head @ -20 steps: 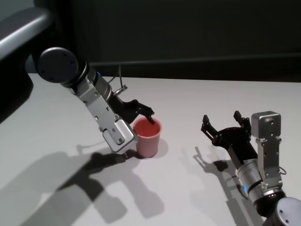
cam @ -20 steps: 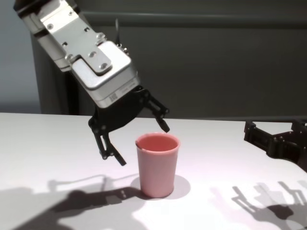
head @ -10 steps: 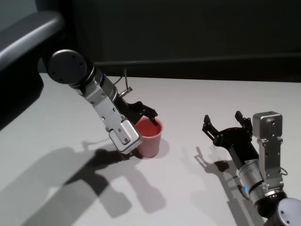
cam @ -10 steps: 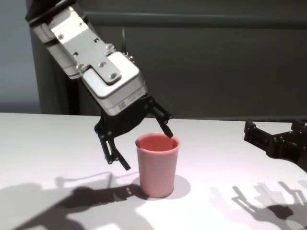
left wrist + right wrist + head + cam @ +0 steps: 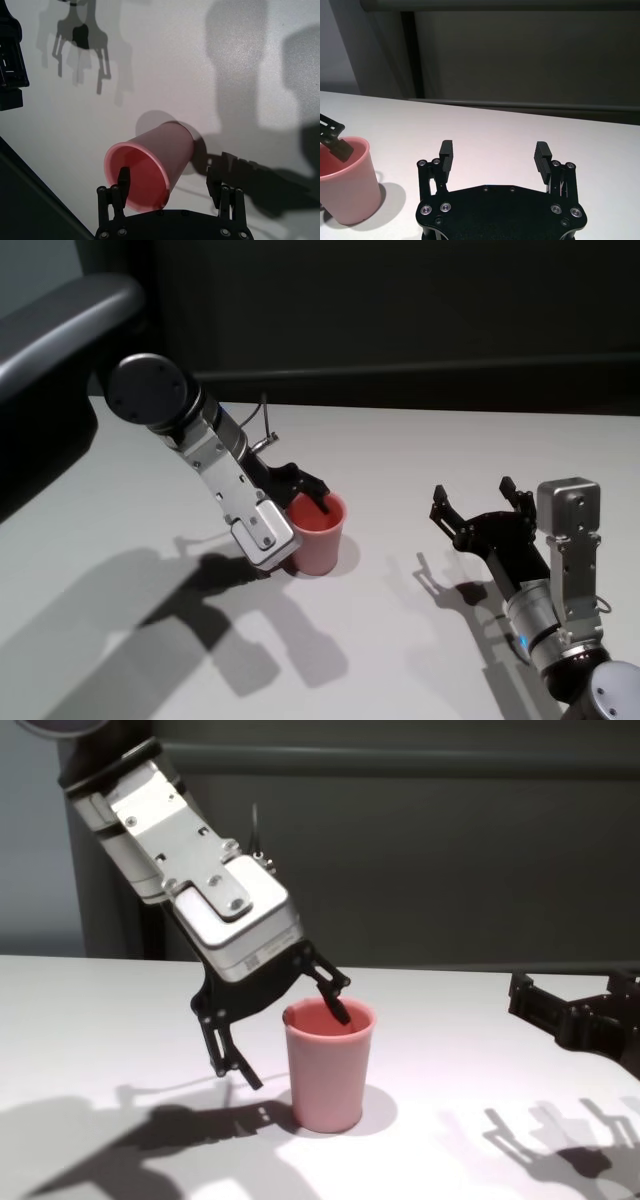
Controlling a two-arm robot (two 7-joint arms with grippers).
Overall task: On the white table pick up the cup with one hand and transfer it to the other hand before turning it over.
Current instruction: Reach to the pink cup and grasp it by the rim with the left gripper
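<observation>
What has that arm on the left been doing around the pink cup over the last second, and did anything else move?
The left gripper has come down and in on the cup: one finger now dips inside the rim, the other hangs outside the wall. It is open, not yet gripping. The cup stands upright on the white table where it was, and the right gripper has stayed open to the side.

A dark wall fills the background beyond the left gripper, crossed high up by a horizontal rail. A pale grey-blue panel adjoins it on that gripper's outer side, with a dark upright post between panel and wall.
</observation>
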